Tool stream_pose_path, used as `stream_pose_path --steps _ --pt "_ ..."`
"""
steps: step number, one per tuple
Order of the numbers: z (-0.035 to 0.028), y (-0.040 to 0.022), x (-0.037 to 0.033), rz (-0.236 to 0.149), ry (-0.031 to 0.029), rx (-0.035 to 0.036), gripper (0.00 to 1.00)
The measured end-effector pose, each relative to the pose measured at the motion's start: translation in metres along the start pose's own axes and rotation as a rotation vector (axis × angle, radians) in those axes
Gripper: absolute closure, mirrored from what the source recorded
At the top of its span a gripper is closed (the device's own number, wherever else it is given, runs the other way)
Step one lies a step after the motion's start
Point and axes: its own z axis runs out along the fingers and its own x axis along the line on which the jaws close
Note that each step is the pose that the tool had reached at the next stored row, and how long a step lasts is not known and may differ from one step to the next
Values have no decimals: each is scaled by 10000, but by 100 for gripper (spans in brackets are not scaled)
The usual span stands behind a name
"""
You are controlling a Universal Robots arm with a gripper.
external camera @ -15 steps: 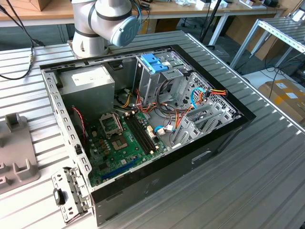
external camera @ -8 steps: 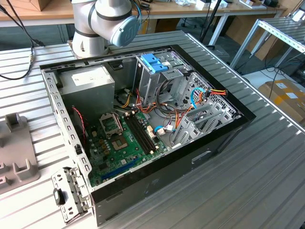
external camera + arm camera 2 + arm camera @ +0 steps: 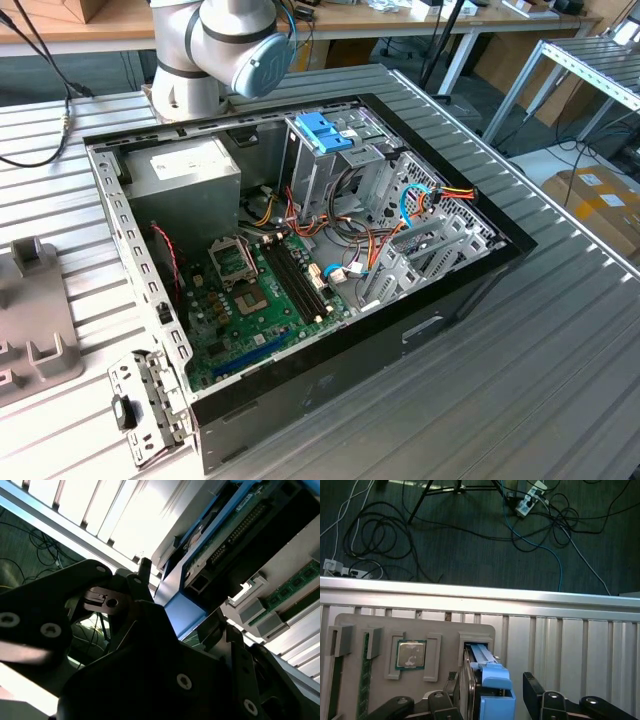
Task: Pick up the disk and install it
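Gripper (image 3: 491, 681) is part open, jaws straddling the disk (image 3: 492, 697). One finger (image 3: 532, 687) stands off the blue frame with a visible gap, and the other is close beside the metal face. Nothing is clamped.

The disk stands on edge in a slot of the grey holder (image 3: 375, 625) on the ribbed table (image 3: 570, 645), near a processor chip (image 3: 410, 655) in its own pocket. In the second wrist view the disk's blue end (image 3: 182, 612) sits between my fingers (image 3: 143, 577).

In the exterior view the open computer case (image 3: 330, 375) fills the centre of the frame. Its drive cage (image 3: 345, 175) is at upper middle with a blue bracket (image 3: 322, 130) on top, and my arm (image 3: 215, 50) is at top centre.

Progress, my read: early. I am lined up on the disk, but the grasp is not closed and the disk is not lifted. The install into the case is not done.
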Motion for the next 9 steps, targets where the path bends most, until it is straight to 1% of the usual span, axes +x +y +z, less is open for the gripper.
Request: stream_pose_path --steps 3,5,6,7,9 --pt "0 0 0 0 0 1 39" --pt "0 0 -1 1 1 -2 53" --pt "-1 0 -1 1 2 -3 53" --pt "0 0 -1 0 0 -1 58" --pt "0 0 -1 0 0 -1 60"
